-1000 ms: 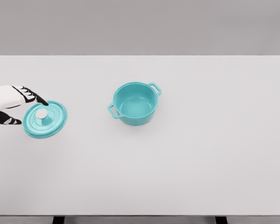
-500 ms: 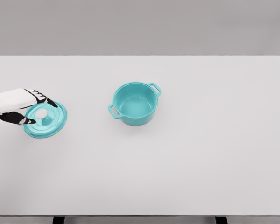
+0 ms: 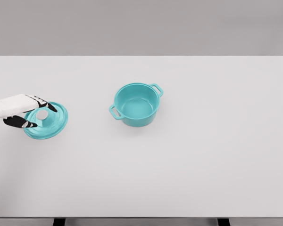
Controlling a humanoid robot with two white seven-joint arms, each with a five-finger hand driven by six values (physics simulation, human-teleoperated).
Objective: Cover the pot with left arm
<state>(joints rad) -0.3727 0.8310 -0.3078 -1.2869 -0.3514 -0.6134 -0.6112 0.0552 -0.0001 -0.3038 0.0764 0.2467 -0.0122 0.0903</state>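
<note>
The pot [image 3: 137,105] shows a smooth teal finish like enamel, with a soft sheen inside its bowl and on both handles. The lid [image 3: 47,121] at the left wears the same teal coat, smooth, with raised rings, and its knob [image 3: 42,114] looks pale grey and dull like brushed metal. The left hand [image 3: 23,112] has a white, hard, plastic-looking shell and black matt fingers [image 3: 51,107]. The desk [image 3: 188,160] is plain white, matt, smooth, with no grain or gloss.
</note>
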